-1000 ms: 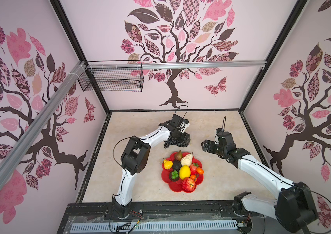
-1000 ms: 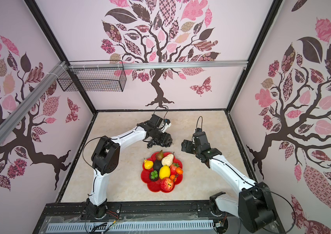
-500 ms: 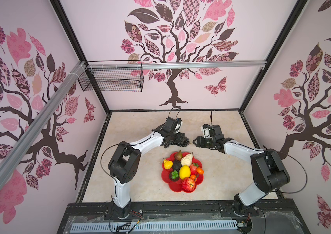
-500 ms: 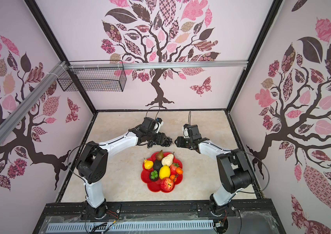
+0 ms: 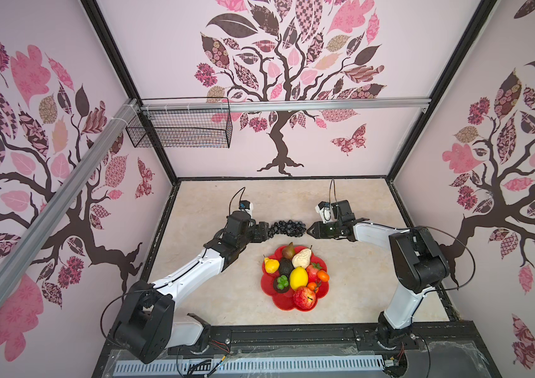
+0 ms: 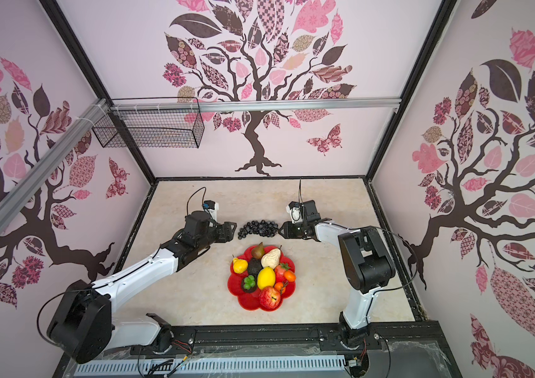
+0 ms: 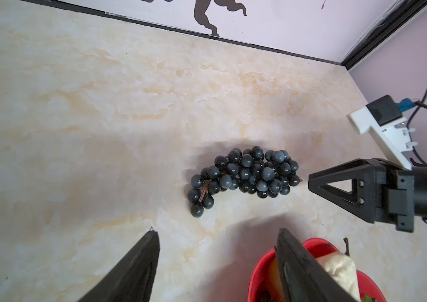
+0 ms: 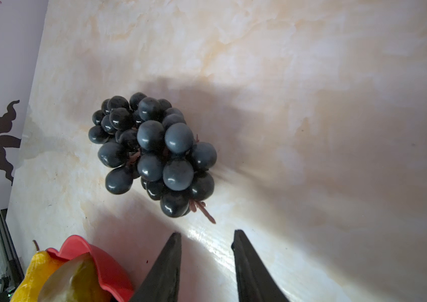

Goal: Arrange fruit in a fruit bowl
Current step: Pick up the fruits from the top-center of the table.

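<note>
Left fingers stand wide apart with nothing between them, pointing at one end of the grapes. A bare strip of worktop separates the tips from the bunch. Right fingers are parted by a narrower gap, also empty. Their tips sit just short of the bunch's other end, where a reddish stem pokes out toward them.

In both top views the grapes lie on the worktop in a slightly curved line between the two pairs of fingers. They are beyond the bowl, toward the back wall, and clear of its rim.

The bowl holds the other fruit. A brown pear and a cream pear are at the far edge, and a small yellow pear is beside an avocado. The lemon is in the middle, and the apple is at the near edge. A strawberry and two oranges are along the right side.
</note>
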`<action>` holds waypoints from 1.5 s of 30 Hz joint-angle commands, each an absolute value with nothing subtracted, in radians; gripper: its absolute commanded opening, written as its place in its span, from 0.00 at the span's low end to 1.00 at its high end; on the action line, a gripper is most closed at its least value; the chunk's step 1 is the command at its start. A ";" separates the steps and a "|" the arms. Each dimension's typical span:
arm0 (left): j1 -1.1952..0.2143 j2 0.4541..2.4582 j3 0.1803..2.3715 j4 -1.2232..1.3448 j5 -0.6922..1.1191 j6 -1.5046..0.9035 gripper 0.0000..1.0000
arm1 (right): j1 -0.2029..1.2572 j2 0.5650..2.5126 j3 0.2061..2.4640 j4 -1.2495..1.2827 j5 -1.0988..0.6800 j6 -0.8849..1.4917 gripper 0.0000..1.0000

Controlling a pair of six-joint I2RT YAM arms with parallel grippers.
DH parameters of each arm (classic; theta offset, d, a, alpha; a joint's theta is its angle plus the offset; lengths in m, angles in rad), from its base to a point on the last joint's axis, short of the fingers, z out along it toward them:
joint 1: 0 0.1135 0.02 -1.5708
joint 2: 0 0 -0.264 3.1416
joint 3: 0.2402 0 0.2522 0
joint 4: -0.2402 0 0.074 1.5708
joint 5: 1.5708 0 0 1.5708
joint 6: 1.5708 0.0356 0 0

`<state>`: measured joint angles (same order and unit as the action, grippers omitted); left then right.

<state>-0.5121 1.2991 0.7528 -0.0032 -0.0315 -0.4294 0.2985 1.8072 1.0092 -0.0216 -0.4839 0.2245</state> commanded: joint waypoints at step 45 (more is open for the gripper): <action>-0.518 1.184 0.504 0.183 -0.089 -0.383 0.82 | 0.415 1.779 1.120 -0.130 -0.266 0.116 0.00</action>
